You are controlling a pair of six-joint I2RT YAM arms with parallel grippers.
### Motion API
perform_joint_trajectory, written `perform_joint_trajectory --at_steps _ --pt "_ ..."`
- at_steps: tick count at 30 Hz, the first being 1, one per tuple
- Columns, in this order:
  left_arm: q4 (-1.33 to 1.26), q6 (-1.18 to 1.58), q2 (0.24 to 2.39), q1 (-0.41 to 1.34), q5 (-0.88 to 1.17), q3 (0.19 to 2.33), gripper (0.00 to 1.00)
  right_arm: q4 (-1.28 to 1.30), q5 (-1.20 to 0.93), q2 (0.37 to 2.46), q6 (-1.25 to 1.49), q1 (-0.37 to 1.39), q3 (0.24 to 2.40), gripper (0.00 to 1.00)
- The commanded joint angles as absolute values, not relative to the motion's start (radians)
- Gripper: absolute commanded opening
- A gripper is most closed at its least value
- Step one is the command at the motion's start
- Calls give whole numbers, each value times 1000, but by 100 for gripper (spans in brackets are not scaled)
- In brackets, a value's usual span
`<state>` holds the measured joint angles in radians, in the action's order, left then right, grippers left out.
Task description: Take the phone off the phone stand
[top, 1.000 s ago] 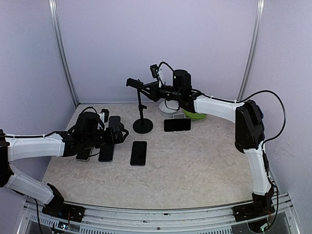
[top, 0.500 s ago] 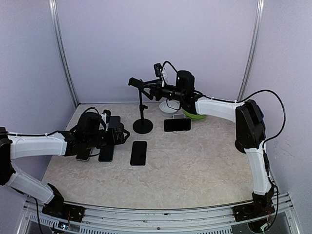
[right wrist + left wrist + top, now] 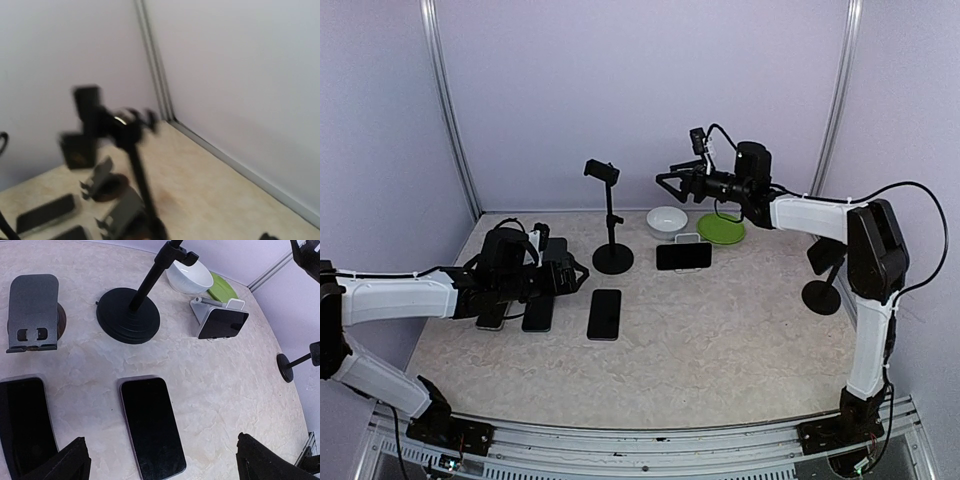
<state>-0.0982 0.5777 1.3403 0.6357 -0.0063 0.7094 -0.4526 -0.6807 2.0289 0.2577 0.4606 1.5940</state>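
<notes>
The phone leans, screen forward, in a small white phone stand at the table's middle back. It also shows at the upper right of the left wrist view, the phone in its stand. My right gripper hangs open in the air above and behind it, holding nothing. Well above the table's left side, my left gripper is open, its fingertips in the air with nothing between them. The right wrist view is blurred.
A black pole stand with a clamp on top rises left of the phone. Three phones lie flat at the left, near a grey stand. A white bowl, a green plate and a short black stand sit at the back right.
My right gripper has opened, let go of the pole stand's clamp and drawn back to the right. The left arm has stayed where it was.
</notes>
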Motion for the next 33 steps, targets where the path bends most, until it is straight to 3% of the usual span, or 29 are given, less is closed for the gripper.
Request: perform_joint_trajectory --at_steps 1,9,23,33 --pt "-130 582 1352 647 3 745 99 -289 -762 2007 186 390 1581 85" --pt "-112 578 1360 667 -11 765 99 -74 -846 2032 20 287 1569 85" --pt "-101 578 1348 678 -22 767 99 330 -876 2282 -223 271 1853 85" --pt "-111 582 1358 684 -16 777 99 414 -894 2325 -291 288 1829 70"
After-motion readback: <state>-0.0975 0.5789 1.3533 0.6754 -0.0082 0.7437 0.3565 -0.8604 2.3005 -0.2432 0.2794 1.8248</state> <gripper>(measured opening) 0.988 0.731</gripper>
